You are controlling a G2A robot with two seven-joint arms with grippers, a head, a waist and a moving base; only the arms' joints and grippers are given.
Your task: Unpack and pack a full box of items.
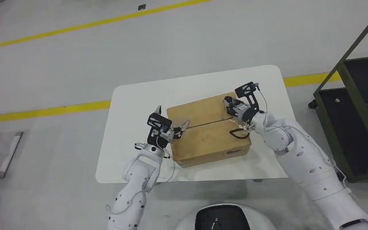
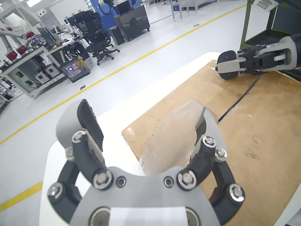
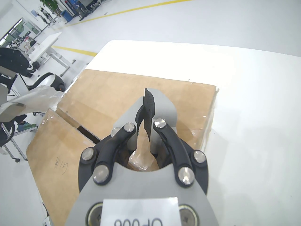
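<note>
A closed brown cardboard box (image 1: 210, 135) sits in the middle of the white table (image 1: 138, 115), its two top flaps meeting at a seam (image 2: 237, 102). My left gripper (image 2: 143, 109) hovers open over the box's left end (image 1: 172, 121). A strip of clear tape (image 2: 171, 137) lies between its fingers and clings to one of them. My right gripper (image 3: 148, 95) is shut, its tips low over the far right part of the box top (image 1: 227, 103). It also shows across the box as the right gripper (image 2: 229, 68).
A dark green cart (image 1: 345, 109) stands just off the table's right side. Bare table surface (image 3: 235, 71) lies behind and to the right of the box. A yellow floor line (image 1: 52, 109) runs behind the table.
</note>
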